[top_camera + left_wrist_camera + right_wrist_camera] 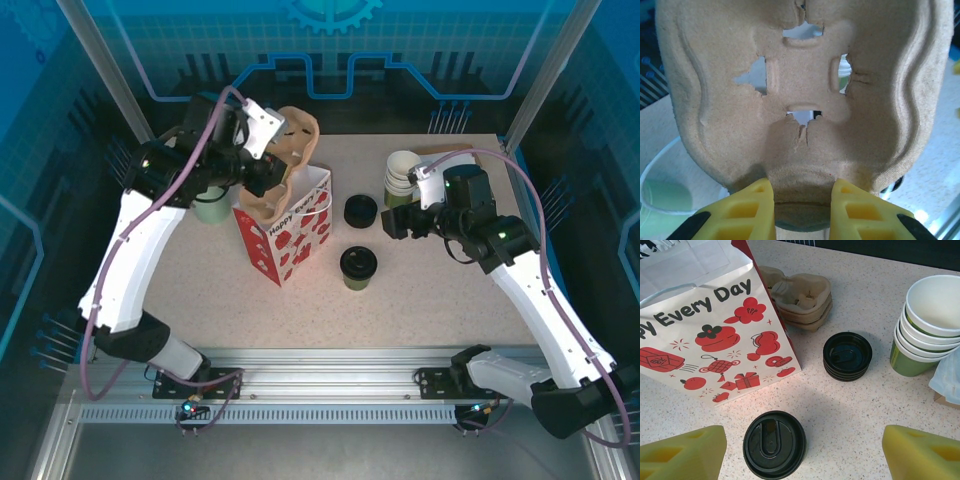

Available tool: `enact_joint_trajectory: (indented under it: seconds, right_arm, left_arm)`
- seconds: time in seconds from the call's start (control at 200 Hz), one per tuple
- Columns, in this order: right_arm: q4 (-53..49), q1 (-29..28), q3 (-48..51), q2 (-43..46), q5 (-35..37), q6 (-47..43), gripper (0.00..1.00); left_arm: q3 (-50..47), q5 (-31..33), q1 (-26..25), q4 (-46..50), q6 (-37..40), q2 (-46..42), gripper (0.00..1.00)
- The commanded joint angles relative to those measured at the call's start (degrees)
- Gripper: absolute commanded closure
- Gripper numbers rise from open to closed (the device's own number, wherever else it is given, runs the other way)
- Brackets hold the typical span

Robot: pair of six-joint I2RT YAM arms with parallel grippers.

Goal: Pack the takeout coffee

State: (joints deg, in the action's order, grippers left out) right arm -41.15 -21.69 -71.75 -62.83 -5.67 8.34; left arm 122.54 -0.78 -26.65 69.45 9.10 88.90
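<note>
The top external camera sat high above and behind the arm bases. It faced down and forward, far enough off to take in the whole counter (430, 300) and both arms. The left wrist camera looked out along the left pincer (802, 202), very near a pulp cup carrier (805, 90) and facing it squarely. The right wrist camera hung low over the counter, tilted down and forward past the right pincer (801, 452). It was close on the takeout coffee (774, 444), a stack of lids (847, 356), a printed paper bag (715, 325) and a stack of cups (927, 325). The overhead view shared all four, and the carrier too.
</note>
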Motion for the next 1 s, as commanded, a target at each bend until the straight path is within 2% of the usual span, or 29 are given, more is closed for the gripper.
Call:
enact_joint_trajectory:
  seconds: [0.0, 0.285, 0.665, 0.84, 0.995]
  right_arm:
    - [-1.0, 0.6, -1.8, -1.0, -1.3, -0.3, 0.17]
    - [-0.8, 0.7, -1.4, -1.1, -1.7, -0.3, 0.18]
    - [1.4, 0.4, -2.0, -2.3, -4.9, 0.5, 0.17]
    - [8.1, 0.6, -5.4, -7.2, -8.4, 2.8, 0.18]
    - [13.4, 0.7, -10.6, -15.8, -13.5, 5.2, 0.19]
  left_arm:
    - [2.2, 4.4, 0.9, 4.9, 0.8, 2.7, 0.81]
    - [2.7, 7.3, 1.0, 7.2, 1.1, 7.3, 0.81]
    - [4.8, 6.5, 1.1, 5.4, 2.5, 10.7, 0.81]
    - [5.6, 6.4, 1.2, 5.5, 2.5, 12.1, 0.82]
    - [5.5, 5.9, 1.2, 4.9, 2.6, 12.7, 0.82]
